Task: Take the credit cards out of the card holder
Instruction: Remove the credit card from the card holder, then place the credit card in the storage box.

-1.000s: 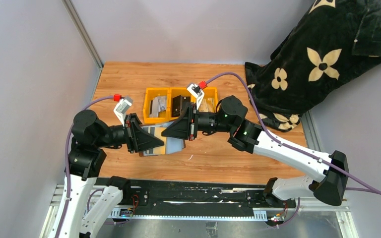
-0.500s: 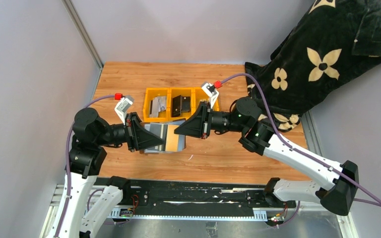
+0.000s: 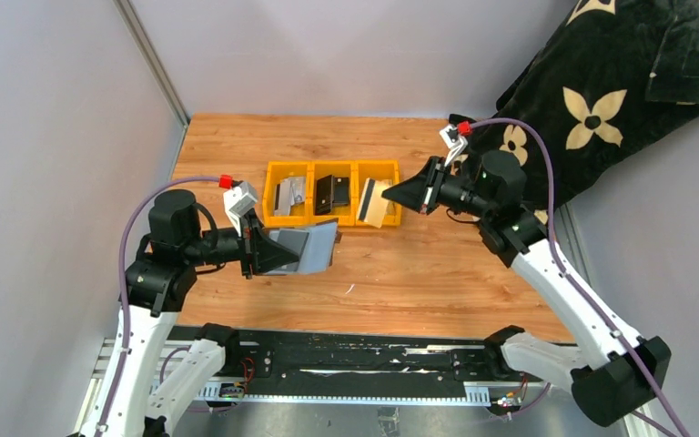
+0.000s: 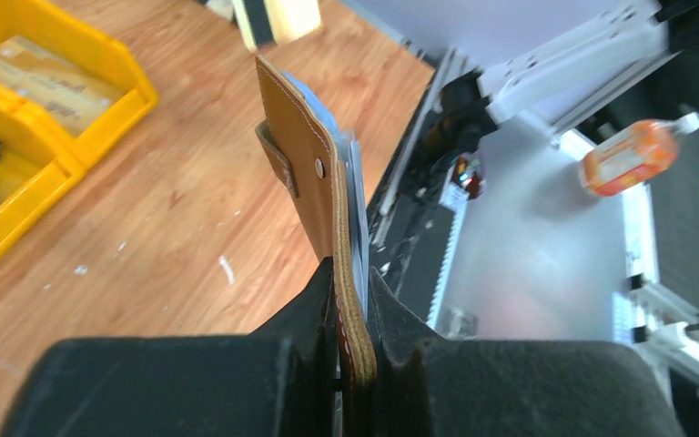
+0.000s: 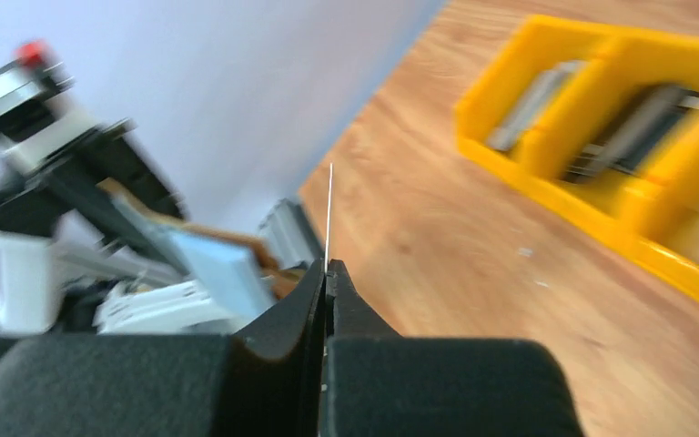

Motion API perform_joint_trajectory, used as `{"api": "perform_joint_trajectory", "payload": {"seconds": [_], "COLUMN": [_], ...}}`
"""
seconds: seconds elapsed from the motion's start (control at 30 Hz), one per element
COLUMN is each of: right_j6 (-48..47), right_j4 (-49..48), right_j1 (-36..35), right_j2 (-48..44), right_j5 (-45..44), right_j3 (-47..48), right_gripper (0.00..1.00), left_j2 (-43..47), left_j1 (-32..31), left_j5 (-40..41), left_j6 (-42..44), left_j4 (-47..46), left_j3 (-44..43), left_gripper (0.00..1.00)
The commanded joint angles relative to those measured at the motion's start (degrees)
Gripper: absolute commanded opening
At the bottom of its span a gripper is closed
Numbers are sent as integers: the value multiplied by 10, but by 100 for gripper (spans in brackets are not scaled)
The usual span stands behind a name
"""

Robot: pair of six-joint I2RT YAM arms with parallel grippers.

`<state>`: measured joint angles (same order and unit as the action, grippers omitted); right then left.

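Observation:
The card holder [image 3: 308, 248], brown leather outside and grey inside, hangs well above the table with my left gripper [image 3: 278, 255] shut on its edge. In the left wrist view the card holder [image 4: 302, 155] stands edge-on between the jaws of the left gripper [image 4: 350, 278], and pale card edges show inside it. My right gripper [image 3: 391, 195] is shut on a thin tan credit card [image 3: 379, 202] over the right end of the yellow bins [image 3: 277, 219]. In the right wrist view that card [image 5: 329, 209] is a thin line rising from the right gripper [image 5: 326, 269].
The yellow bins have three compartments: grey cards [image 3: 289, 196] on the left, a black card [image 3: 328, 192] in the middle, tan on the right. A black blanket with pale flowers [image 3: 601, 100] is heaped at the back right. Grey walls close in the left and back sides.
My right gripper has drawn away from the card holder to the right and back, carrying the card to the bins' right end. The left gripper has swung the holder slightly and closed tighter on it.

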<state>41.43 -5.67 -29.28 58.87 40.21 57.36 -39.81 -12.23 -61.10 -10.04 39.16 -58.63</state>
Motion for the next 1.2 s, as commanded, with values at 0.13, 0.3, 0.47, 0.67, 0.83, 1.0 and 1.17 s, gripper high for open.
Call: {"api": "perform_joint_trajectory", "payload": {"seconds": [0.13, 0.3, 0.47, 0.67, 0.83, 1.0, 1.17], "right_j6": [-154, -184, -199, -197, -205, -239, -251], "right_j4": [150, 157, 173, 173, 190, 226, 233], "right_j1": [109, 118, 117, 101, 85, 83, 81], "right_j2": [134, 266, 387, 492, 564, 598, 563], "right_j5": [-100, -113, -103, -97, -110, -155, -202], "right_j3": [53, 135, 220, 278, 330, 382, 379], "right_gripper": [0, 0, 0, 0, 0, 23, 44], "left_j2": [-75, -135, -256, -395, -475, -467, -473], "left_j1": [-18, -82, -157, -183, -190, -244, -252], "left_j5": [76, 178, 337, 434, 485, 606, 631], "left_j6": [200, 277, 399, 516, 564, 622, 638], "left_j4": [93, 100, 168, 173, 132, -16, -73], "left_j3": [-2, -6, -37, -66, -72, 23, 68], "left_gripper": [0, 0, 0, 0, 0, 5, 54]}}
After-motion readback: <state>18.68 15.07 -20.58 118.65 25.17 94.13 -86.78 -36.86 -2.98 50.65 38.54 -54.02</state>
